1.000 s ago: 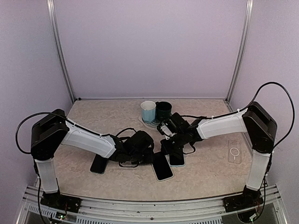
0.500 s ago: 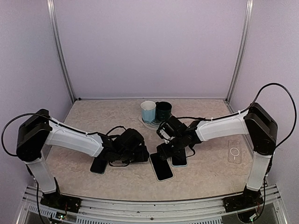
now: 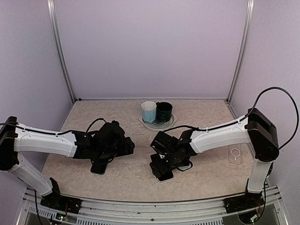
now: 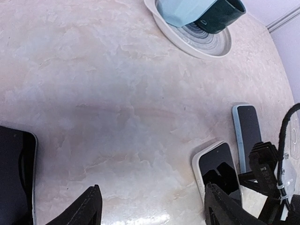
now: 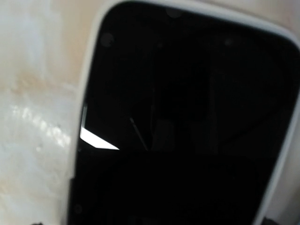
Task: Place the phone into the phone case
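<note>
The right claw point(image 3: 164, 161) hangs very low over the phone point(image 5: 187, 93), which lies flat on the table point(image 3: 206, 180) directly under it. The dark screen and white rim fill the wrist view, and the fingers do not show there. This claw is fully open and grips nothing. The left claw point(image 4: 152, 199) is wide open and holds nothing, and the phone is ahead of it to the right. We see several risks. A flat phone offers the fingers almost no edge, so we judge they could slide on the glass or push it away instead of lifting it. The blue phone point(image 4: 247, 127) lies just right of the right claw, so a finger could land on it or catch both together. The clear case point(image 3: 235, 153) lies well apart, further to the right of this claw, and a weak grip could drop the phone on the way. At the case, a tilted phone could jam on the rim, and the light case may slide if nothing holds it.
</note>
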### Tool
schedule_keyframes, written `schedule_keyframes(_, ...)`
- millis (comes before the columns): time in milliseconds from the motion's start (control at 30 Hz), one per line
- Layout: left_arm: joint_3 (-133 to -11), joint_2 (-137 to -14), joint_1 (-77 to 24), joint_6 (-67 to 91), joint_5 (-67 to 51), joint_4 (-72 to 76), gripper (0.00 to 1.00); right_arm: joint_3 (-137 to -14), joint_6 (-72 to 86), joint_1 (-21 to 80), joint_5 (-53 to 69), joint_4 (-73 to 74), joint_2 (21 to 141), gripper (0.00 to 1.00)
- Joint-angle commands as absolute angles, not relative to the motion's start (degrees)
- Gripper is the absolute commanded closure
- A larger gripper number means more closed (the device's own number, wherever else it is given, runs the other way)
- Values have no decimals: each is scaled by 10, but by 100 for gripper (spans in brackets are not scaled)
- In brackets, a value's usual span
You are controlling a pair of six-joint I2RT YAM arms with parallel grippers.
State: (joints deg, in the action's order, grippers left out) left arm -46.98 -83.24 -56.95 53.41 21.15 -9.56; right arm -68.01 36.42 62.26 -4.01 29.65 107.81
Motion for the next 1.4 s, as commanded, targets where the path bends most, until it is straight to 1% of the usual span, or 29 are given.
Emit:
schedule_keyframes(0,-455,-820,-567,536,209,-101,26,-700,406,637,-69,354,1118,1)
schedule_keyframes(100,-450,-818,-567,536,210,-100,26,-719,410,641,-101,383,1147,3)
schedule_keyframes(233,-447,-819,-567,534,213,-101,26,-750,405,646,-104,392,1185,9)
schedule_keyframes(367,-453,-828,-566,532,212,-102,26,-752,412,645,-115,386,1192,21)
schedule_keyframes(567,-459,-844,-567,530,211,-104,26,-746,425,612,-169,360,1179,35)
schedule_keyframes(600,-458,-846,-567,530,211,-103,26,-747,427,604,-179,350,1174,36)
schedule_keyframes(667,-460,-847,-567,530,210,-104,26,-746,430,588,-194,319,1159,36)
schedule_keyframes(733,-461,-849,-567,529,208,-104,25,-743,434,574,-211,281,1144,34)
schedule_keyframes(900,-463,-848,-567,530,211,-111,25,-737,442,550,-244,205,1129,36)
schedule_keyframes(1067,-462,-845,-564,529,214,-115,25,-748,459,539,-229,196,1145,35)
schedule_keyframes(1233,-463,-847,-561,530,211,-114,25,-705,507,541,-210,171,1126,33)
schedule_keyframes(1367,-464,-850,-562,530,208,-114,25,-690,518,550,-214,189,1110,31)
